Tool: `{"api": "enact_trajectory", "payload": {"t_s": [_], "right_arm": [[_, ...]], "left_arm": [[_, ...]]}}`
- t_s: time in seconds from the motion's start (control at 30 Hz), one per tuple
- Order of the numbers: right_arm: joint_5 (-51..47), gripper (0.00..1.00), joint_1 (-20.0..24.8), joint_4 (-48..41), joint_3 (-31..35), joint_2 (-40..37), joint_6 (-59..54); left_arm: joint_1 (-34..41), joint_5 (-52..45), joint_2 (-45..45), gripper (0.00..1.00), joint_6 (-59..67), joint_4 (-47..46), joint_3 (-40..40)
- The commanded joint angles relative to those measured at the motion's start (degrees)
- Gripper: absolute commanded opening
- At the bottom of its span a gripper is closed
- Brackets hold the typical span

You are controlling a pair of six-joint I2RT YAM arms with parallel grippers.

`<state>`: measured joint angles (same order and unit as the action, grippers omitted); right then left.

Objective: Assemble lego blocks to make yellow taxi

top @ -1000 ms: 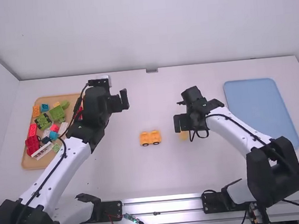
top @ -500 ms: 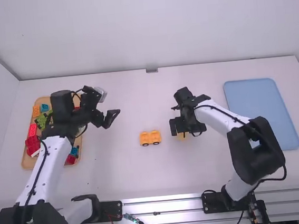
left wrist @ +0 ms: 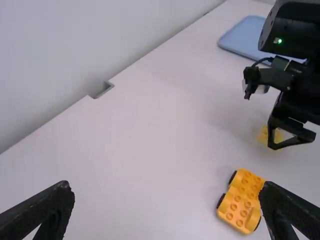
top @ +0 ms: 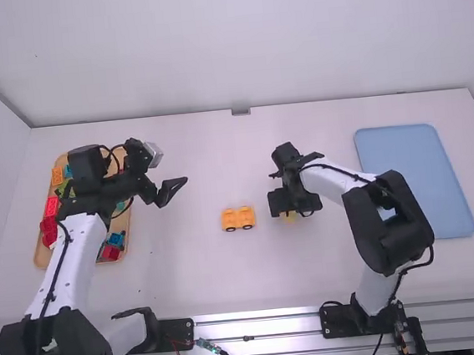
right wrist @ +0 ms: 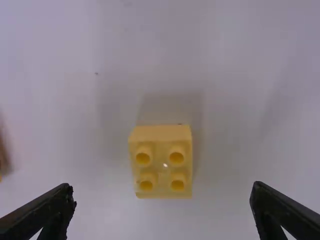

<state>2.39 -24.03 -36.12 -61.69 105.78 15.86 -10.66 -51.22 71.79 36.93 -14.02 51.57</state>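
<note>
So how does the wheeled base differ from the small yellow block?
The wheeled base is longer and has more studs; the small yellow block has four. The wheeled base shows dark wheels, the block none. The wheeled base is a deeper orange-yellow, the block paler. Both sit studs-up on the table.

In the high view, the left arm (top: 78,253) hides part of the wooden tray (top: 42,261) and some blocks (top: 116,239); the right fingers (top: 277,201) mostly cover the yellow block (top: 289,215). The right wrist view's edge crops a blurred brownish piece (right wrist: 3,159).
</note>
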Motion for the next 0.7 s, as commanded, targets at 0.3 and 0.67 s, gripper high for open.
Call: {"api": "enact_trajectory", "payload": {"t_s": [0.3,0.67], "right_arm": [[-1.18,0.86,-0.98,0.74,-0.92,4.49,0.59],[-1.18,0.51,-1.01,0.81,-0.94,4.47,0.15]], "left_arm": [[-0.20,-4.90,0.08,0.99,6.09,1.50,-2.54],[-0.17,-4.90,0.08,0.99,5.83,2.14,-2.54]]}}
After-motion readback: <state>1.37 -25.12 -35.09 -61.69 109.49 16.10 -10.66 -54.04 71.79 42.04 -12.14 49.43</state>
